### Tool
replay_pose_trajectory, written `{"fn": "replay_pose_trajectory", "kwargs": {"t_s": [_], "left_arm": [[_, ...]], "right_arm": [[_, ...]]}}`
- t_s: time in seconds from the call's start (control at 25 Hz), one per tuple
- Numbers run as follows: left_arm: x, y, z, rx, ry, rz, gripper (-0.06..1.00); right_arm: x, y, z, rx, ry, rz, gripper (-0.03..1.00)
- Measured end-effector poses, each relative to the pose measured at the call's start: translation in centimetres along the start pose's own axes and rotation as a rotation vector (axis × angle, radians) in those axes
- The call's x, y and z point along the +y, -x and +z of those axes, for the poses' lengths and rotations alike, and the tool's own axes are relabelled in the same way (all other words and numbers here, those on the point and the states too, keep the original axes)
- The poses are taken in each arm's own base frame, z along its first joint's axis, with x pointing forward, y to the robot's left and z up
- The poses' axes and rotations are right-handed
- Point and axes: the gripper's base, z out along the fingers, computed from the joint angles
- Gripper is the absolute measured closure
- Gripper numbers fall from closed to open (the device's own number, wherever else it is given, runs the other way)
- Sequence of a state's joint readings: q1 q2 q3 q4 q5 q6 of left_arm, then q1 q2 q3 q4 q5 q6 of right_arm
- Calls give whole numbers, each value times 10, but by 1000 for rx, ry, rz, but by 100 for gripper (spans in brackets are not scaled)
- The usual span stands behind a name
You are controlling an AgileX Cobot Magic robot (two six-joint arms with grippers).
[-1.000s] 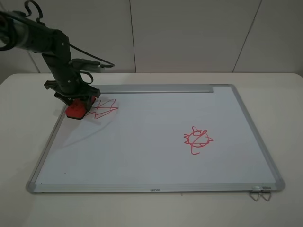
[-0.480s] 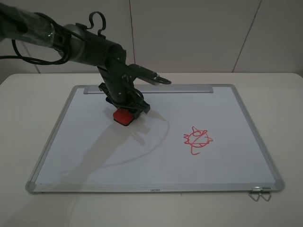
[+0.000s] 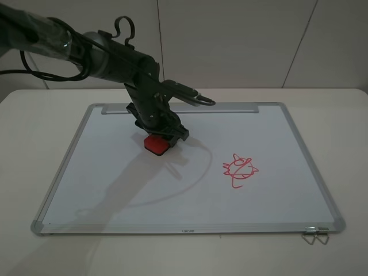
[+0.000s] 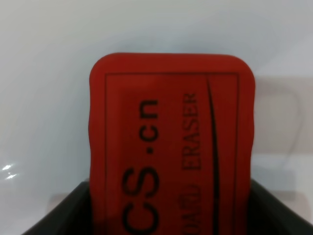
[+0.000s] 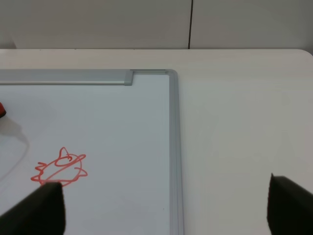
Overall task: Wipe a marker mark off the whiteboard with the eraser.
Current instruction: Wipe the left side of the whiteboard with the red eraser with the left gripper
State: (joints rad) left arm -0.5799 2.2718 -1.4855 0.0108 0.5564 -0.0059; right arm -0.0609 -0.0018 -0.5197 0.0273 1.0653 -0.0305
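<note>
The red eraser point(image 3: 156, 144) rests on the whiteboard point(image 3: 115, 190) a little left of the middle, near its rear edge. My left gripper point(image 3: 160, 133) is shut on it from above. In the left wrist view the eraser point(image 4: 171, 142) fills the picture, with black lettering on top and dark fingers point(image 4: 63, 218) on both sides. The zigzag marker mark shows in no view; the board's rear left is plain white. My right gripper point(image 5: 166, 208) is open and holds nothing, high above the table toward the front right; it is out of the exterior view.
A round bug-like red scribble point(image 3: 240, 168) with a tail sits right of the board's centre, and the scribble point(image 5: 61, 169) is also in the right wrist view. A grey tray strip point(image 3: 224, 108) runs along the rear edge. A metal clip point(image 3: 315, 234) lies at the front right corner.
My left gripper has slid the eraser from the board's left rear edge rightward over the zigzag mark, which no longer shows. In the last half second it moved only slightly further right.
</note>
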Motion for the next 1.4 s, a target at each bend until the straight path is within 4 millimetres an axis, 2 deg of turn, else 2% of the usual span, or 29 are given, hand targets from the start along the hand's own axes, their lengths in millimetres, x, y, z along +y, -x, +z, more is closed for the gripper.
{"fn": "replay_pose_trajectory", "kwargs": {"t_s": [0.16, 0.36, 0.56, 0.8, 0.92, 1.2, 1.32, 1.4], "left_arm": [[18, 0, 0, -2, -1, -65, 37], [72, -6, -1, 3, 36, -185, 37], [125, -21, -5, 46, 67, -308, 37], [172, -43, -12, 99, 84, -437, 37], [175, -44, -13, 101, 85, -444, 37], [166, -40, -11, 104, 85, -397, 37], [151, -34, -12, 102, 79, -359, 37], [134, -29, -10, 110, 67, -320, 37]], "right_arm": [[0, 0, 0, 0, 0, 0, 26], [0, 0, 0, 0, 0, 0, 26], [0, 0, 0, 0, 0, 0, 26], [0, 0, 0, 0, 0, 0, 26], [0, 0, 0, 0, 0, 0, 26], [0, 0, 0, 0, 0, 0, 26], [0, 0, 0, 0, 0, 0, 26], [0, 0, 0, 0, 0, 0, 26]]}}
